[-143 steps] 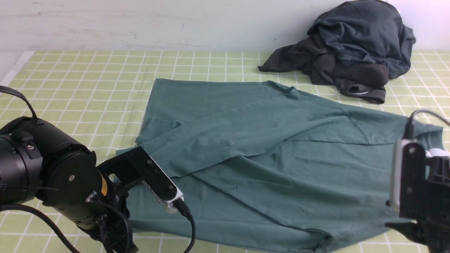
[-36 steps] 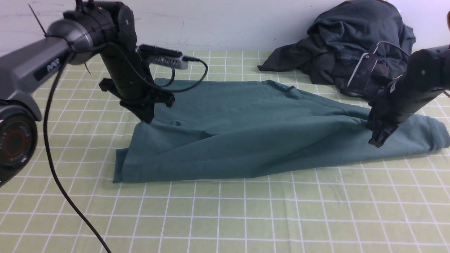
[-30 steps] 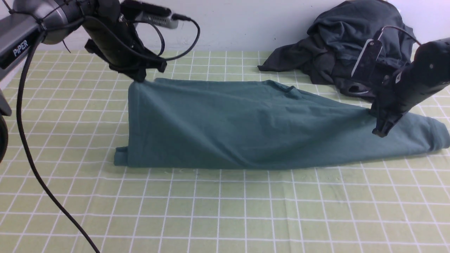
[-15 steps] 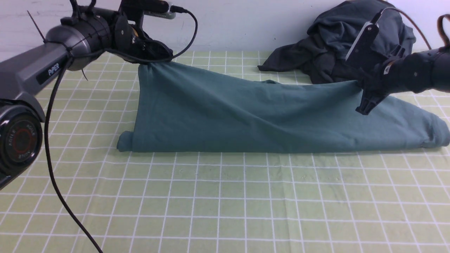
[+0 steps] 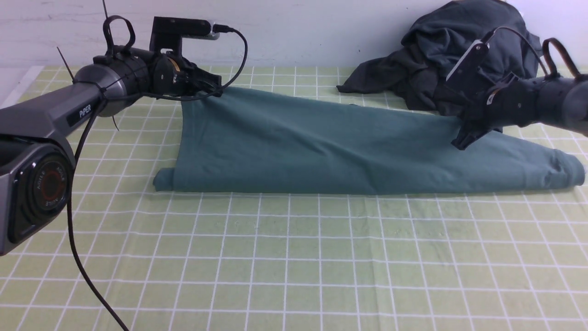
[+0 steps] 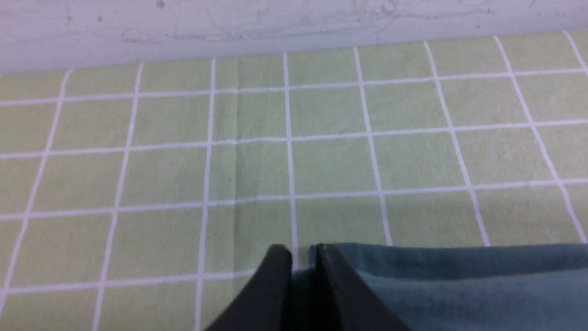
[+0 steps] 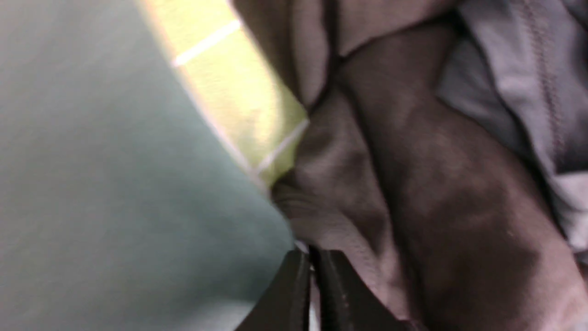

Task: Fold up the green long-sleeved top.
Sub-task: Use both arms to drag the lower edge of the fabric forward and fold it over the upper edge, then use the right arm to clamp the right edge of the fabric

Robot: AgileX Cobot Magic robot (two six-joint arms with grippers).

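The green long-sleeved top (image 5: 321,142) lies folded lengthwise on the checked cloth, its fold line toward me and its doubled edge at the back. My left gripper (image 5: 219,89) is raised at the top's far left corner. In the left wrist view its fingers (image 6: 275,285) stand a narrow slit apart with the teal fabric (image 6: 459,285) caught between them. My right gripper (image 5: 459,138) is at the far right edge, against the dark pile. Its jaws (image 7: 310,255) are almost together, a pale sliver of the top (image 7: 92,184) between them.
A heap of dark charcoal and slate-grey garments (image 5: 464,59) sits at the back right against the wall, touching the right gripper's side (image 7: 436,161). The yellow-green checked tablecloth (image 5: 294,257) covers the table. The left arm's cable hangs down at the front left.
Both grippers have carried the top's edge farther back and hold it up, so the raised fabric now slopes up toward them. The left jaws show a slightly wider slit.
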